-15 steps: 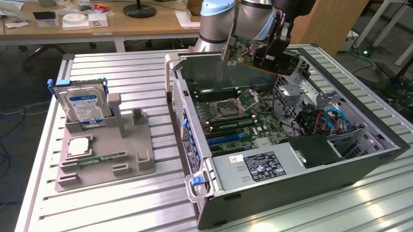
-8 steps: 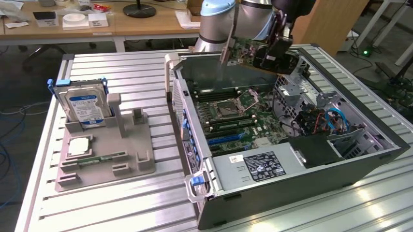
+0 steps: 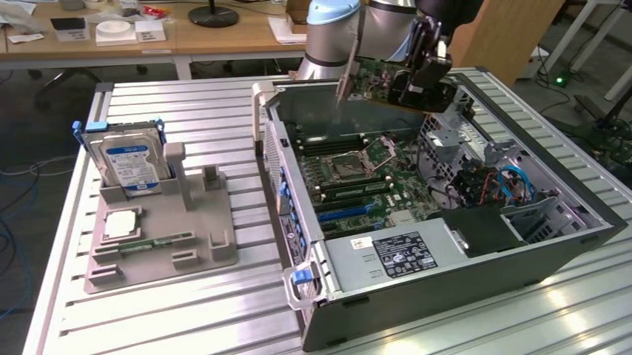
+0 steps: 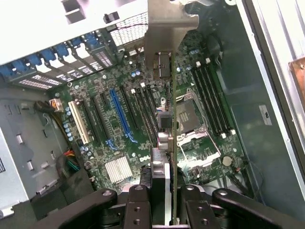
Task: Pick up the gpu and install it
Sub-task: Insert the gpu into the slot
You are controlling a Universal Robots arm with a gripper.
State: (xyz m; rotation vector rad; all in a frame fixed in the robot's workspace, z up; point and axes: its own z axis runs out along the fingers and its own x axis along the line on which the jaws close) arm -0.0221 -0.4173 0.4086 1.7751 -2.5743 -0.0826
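Observation:
The gpu [image 3: 380, 80], a green circuit board with a silver end bracket, hangs in the air above the rear of the open computer case [image 3: 434, 222]. My gripper [image 3: 427, 74] is shut on the card's edge and holds it clear of the motherboard [image 3: 371, 185]. From the wrist, the gpu [image 4: 164, 95] appears edge-on, its silver bracket pointing away from the camera, with the black fingers [image 4: 138, 205] clamped on either side. Below it lie the expansion slots, among them a long blue slot [image 4: 120, 114], and the bare processor socket [image 4: 187, 114].
On the exterior view's left, a grey fixture tray [image 3: 163, 237] carries a hard drive [image 3: 129, 163] standing upright, a flat chip and a memory stick. The case's power supply [image 3: 395, 255] and drive cage [image 3: 513, 192] flank the motherboard. Desks stand behind.

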